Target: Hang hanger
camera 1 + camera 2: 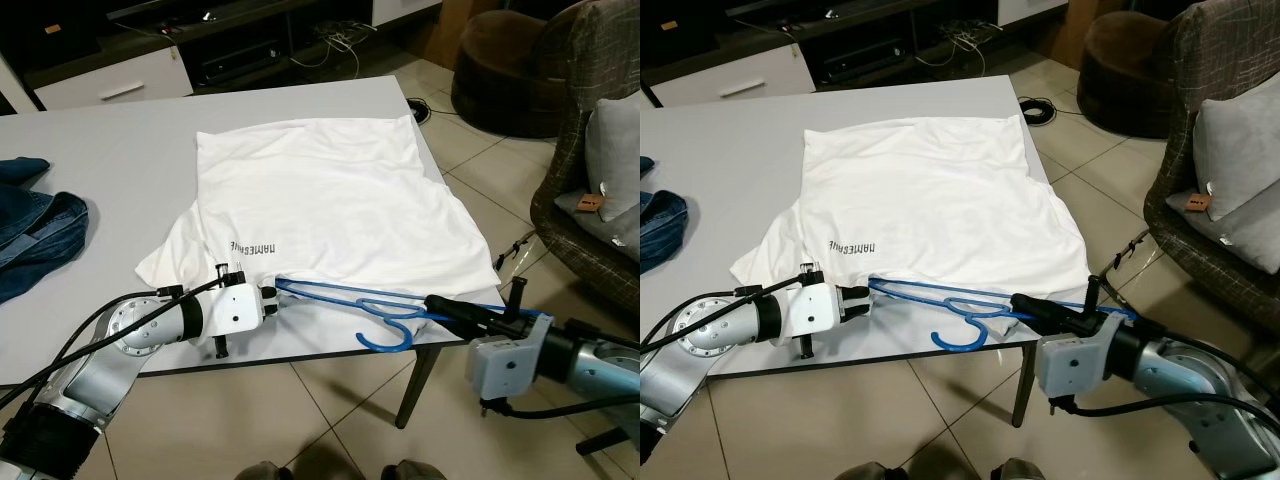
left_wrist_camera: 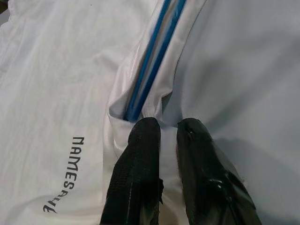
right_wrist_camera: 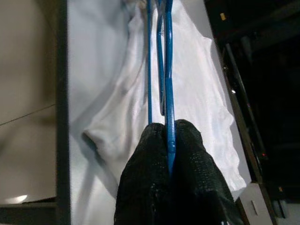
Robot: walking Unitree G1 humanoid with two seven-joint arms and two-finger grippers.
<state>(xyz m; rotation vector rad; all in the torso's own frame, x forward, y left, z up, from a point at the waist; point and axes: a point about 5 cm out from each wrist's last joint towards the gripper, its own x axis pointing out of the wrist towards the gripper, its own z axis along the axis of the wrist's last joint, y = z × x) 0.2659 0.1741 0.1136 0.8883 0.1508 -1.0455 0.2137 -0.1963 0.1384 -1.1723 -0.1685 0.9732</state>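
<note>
A white T-shirt lies flat on the pale grey table. A blue hanger lies along the table's front edge, its left end tucked into the shirt's neck opening and its hook hanging past the edge. My left gripper is at the hanger's left end, and its fingers are open and empty just short of the hanger. My right gripper is shut on the hanger's right end, at the table's front right corner.
A blue denim garment lies at the table's left edge. An armchair with a grey cushion stands close on the right, and a brown pouf behind it. A table leg stands under the right corner. Tiled floor lies below.
</note>
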